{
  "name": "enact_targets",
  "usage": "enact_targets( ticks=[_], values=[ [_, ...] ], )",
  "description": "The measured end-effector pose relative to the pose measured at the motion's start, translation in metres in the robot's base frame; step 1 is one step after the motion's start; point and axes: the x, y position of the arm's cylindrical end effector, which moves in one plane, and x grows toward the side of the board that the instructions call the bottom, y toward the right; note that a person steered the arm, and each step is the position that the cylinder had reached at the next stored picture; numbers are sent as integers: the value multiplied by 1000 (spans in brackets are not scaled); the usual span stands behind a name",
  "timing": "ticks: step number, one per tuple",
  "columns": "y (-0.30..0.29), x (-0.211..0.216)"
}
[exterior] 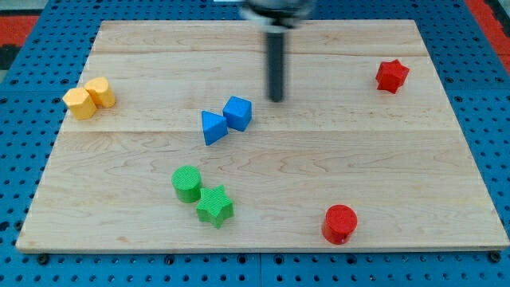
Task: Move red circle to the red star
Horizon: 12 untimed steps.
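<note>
Task not yet begun, by the look of it. The red circle (339, 223) sits near the board's bottom edge, right of centre; the red star (391, 76) lies far off at the upper right, well apart. My tip (276, 99) (bare rod, nothing to open or close) is moving over mid-board, just right of the blue cube (237, 112), touching no block. The whole push remains.

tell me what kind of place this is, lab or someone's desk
Most likely a robot lab bench, not a desk: a wooden board lies on a blue perforated base, small coloured blocks like the red circle and red star are scattered on it, and my tip is moving above the board near the blue blocks.
</note>
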Motion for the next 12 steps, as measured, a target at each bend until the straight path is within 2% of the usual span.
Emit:
enact_targets(
  ticks=[1,2,4,5,6,7,8,9,10,11,12],
  values=[
    [124,-7],
    [176,-9],
    [106,-78],
    [98,-84],
    [81,-47],
    [65,-90],
    [101,-129],
    [153,-54],
    [210,92],
    [200,213],
    [180,241]
  ],
)
